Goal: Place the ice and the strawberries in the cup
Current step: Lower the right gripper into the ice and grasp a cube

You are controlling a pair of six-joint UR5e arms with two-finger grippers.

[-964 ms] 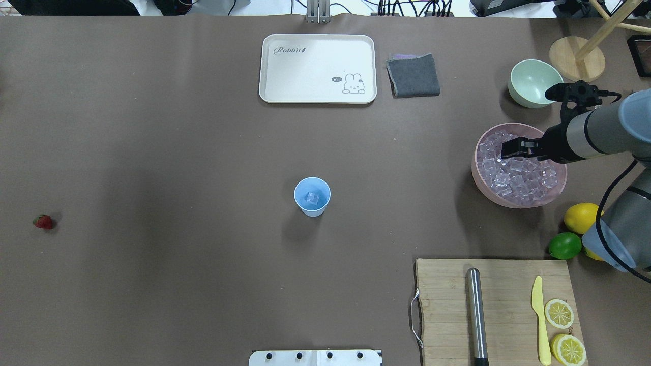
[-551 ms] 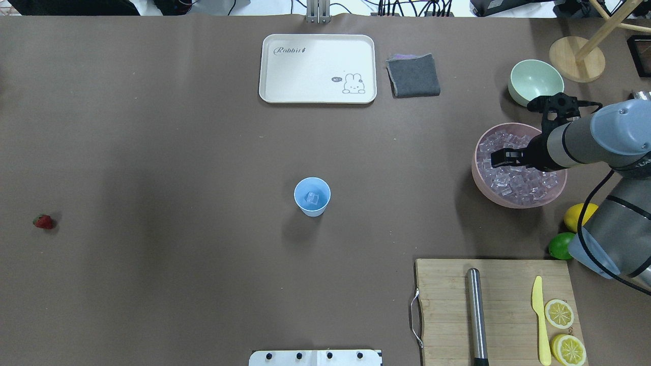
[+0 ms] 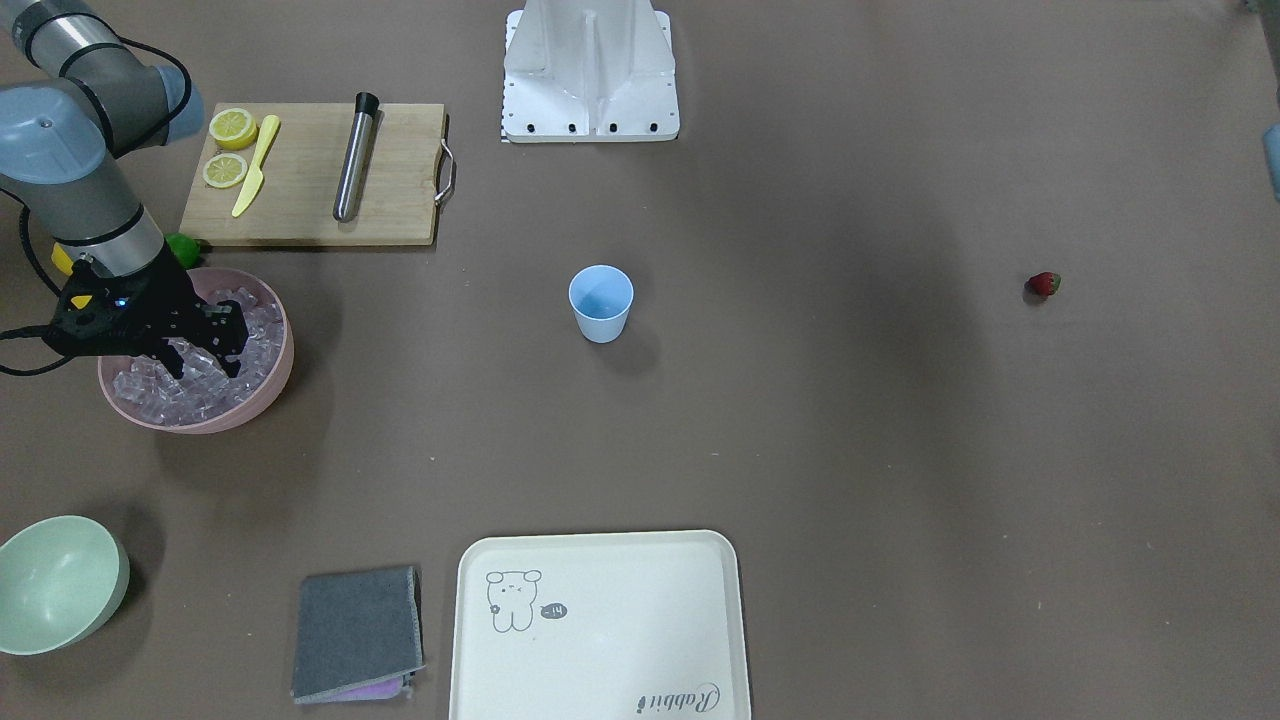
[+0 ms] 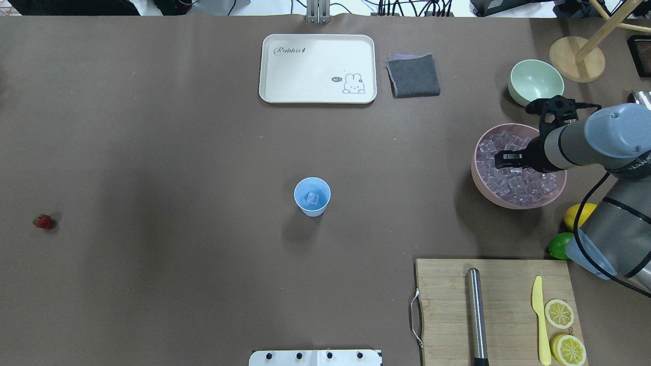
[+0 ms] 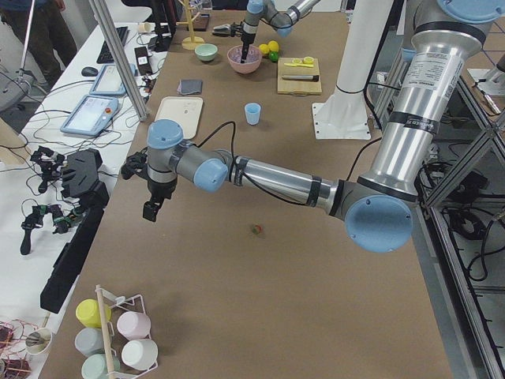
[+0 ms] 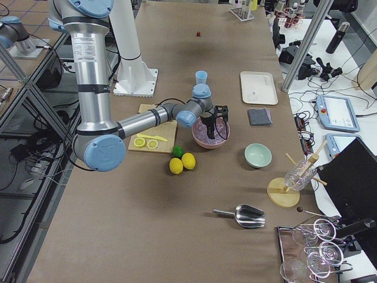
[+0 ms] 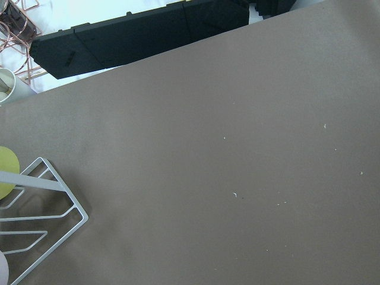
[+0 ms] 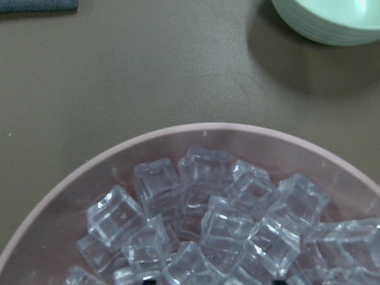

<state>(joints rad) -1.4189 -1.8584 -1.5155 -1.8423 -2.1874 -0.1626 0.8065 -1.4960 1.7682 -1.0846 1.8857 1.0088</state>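
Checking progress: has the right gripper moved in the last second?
Yes. The right gripper sits lower in the overhead view, farther from the green bowl.

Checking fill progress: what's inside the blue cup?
An ice cube sits in the cup, seemingly one; the strawberry is not in it. Anything beneath the cube is covered.

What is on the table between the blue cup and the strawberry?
Nothing: between the cup and the strawberry only bare brown table shows, in the overhead view.
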